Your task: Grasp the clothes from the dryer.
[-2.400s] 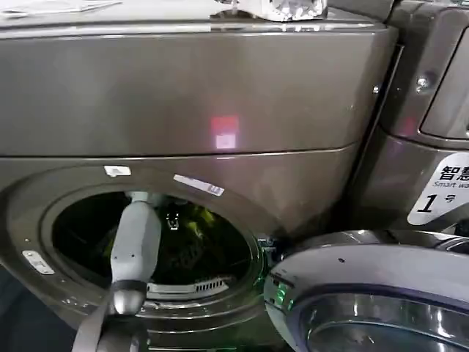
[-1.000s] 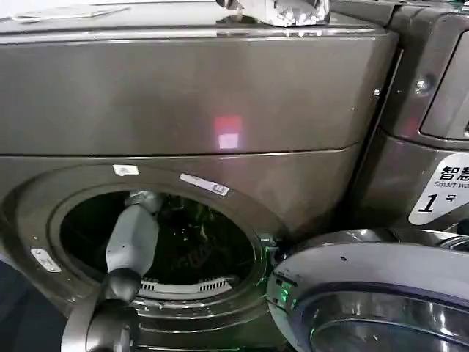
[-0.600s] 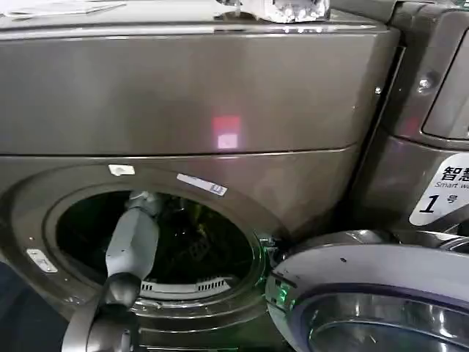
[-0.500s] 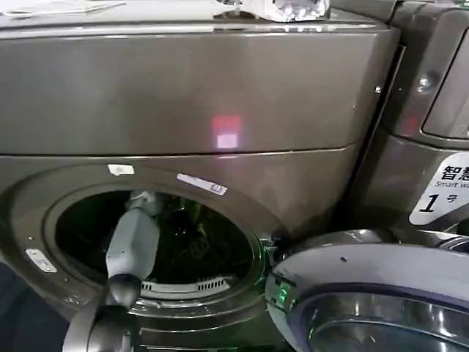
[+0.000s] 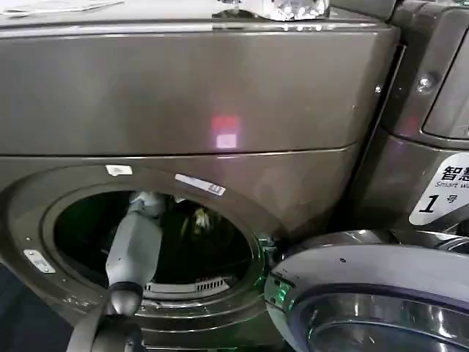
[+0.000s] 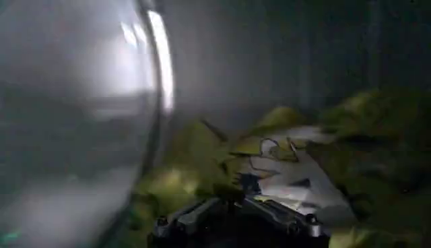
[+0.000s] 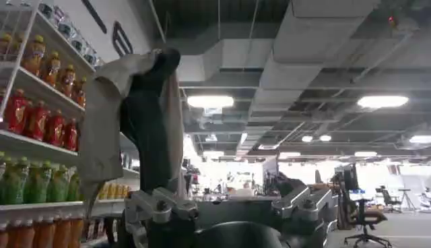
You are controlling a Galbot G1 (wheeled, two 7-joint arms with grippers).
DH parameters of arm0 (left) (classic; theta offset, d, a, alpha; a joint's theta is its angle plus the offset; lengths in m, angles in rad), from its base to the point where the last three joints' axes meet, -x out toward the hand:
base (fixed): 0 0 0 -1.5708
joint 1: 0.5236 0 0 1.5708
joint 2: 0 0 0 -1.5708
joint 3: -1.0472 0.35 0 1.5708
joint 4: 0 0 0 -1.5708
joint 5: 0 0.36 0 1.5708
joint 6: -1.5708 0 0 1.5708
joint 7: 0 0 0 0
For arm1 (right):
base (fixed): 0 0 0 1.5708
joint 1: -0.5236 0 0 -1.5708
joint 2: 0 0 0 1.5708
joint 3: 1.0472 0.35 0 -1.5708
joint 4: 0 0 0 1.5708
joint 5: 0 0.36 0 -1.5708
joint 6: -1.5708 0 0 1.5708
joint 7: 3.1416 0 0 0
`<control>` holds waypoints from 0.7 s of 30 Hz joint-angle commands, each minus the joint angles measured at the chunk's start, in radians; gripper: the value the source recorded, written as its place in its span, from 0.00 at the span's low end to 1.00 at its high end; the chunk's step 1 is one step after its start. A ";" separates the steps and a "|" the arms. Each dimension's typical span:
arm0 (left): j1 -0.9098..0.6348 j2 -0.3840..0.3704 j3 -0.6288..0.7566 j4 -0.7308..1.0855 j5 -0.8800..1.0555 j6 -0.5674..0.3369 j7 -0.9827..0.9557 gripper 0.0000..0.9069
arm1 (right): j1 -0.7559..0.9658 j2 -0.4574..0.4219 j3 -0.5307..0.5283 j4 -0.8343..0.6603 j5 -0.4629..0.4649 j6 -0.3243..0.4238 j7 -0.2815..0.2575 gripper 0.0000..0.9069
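The large dark grey-bronze front-loading dryer (image 5: 190,95) stands with its round mouth open, its door (image 5: 374,293) swung out beside the mouth. The left arm reaches through that mouth, and the left tool (image 6: 237,205) sits deep in the drum, its fingers (image 6: 195,212) nearly together and low against the soft bundle of yellow-green clothes (image 6: 296,162), which lies on the drum floor toward the back wall. A pale printed patch shows on the fabric just beyond the tool. The cloth looks light, limp and crumpled, so it should yield and bunch rather than slip; a raised fold near that patch, just beyond the fingers, seems the best place to pinch. The right tool (image 7: 222,215) is well away from the dryer, pointing up at a ceiling, and whether it is apart or together I cannot tell
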 commanded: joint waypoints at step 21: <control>0.184 -0.050 0.023 -0.350 -0.703 0.287 -0.613 0.00 | 0.005 0.016 -0.014 0.016 -0.002 0.028 -0.006 1.00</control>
